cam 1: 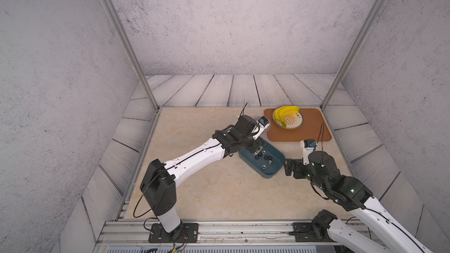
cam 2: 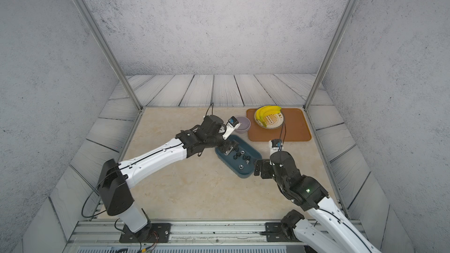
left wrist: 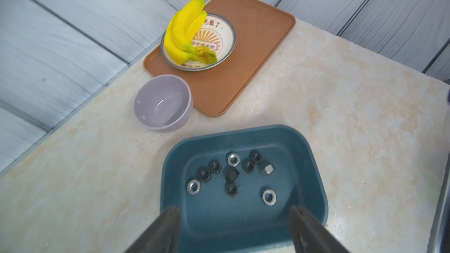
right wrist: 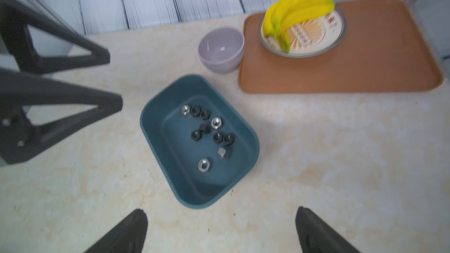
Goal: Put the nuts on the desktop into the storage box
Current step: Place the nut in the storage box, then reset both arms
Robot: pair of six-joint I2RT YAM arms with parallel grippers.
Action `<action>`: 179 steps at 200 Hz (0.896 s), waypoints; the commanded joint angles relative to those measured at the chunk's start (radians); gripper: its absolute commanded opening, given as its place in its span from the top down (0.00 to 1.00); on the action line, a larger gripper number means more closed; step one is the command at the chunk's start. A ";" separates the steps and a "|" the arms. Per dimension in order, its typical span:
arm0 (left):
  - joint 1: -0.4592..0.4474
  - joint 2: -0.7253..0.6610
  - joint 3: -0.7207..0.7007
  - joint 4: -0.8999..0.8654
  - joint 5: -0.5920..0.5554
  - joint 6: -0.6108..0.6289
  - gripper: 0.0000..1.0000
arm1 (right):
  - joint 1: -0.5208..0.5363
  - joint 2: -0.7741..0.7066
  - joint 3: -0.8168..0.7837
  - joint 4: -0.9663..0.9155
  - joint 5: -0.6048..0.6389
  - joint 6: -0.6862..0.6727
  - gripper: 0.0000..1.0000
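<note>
Fingers [left wrist: 168,229] of my left gripper [left wrist: 235,210] stand spread and empty over the storage box [cam 1: 274,167], just below mid-frame in both top views, ten nuts [left wrist: 232,175] scattered inside; my right gripper [right wrist: 220,211] hangs open beside it above the desktop [cam 1: 219,191].

The nuts [left wrist: 267,169], lower centre of frame, are showing black and silvery metal. The storage box [left wrist: 173,191] is presenting matt plastic; the bowl [left wrist: 160,103] is gleaming, possibly glazed ceramic.

Teal storage box [left wrist: 314,166], black and silver nuts [left wrist: 232,175], cream marbled desktop [left wrist: 353,118].
</note>
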 commanded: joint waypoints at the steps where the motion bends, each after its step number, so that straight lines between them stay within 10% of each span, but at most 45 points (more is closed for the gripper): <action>1: 0.016 -0.103 -0.086 -0.016 -0.149 -0.040 0.13 | -0.001 -0.073 -0.079 0.192 0.115 -0.153 0.01; 7: 0.021 -0.135 -0.111 -0.012 -0.180 -0.042 0.00 | -0.002 -0.095 -0.108 0.247 0.127 -0.190 0.01; 72: 0.176 -0.488 -0.495 0.253 -0.341 -0.038 0.02 | -0.006 -0.191 -0.461 0.777 0.327 -0.550 0.01; 154: 0.284 -0.545 -0.896 0.731 -0.644 0.240 0.02 | -0.279 0.363 -0.566 1.207 0.241 -0.493 0.01; 179: 0.399 -0.556 -0.959 0.784 -0.524 0.244 0.02 | -0.335 0.568 -0.513 1.348 0.204 -0.579 0.01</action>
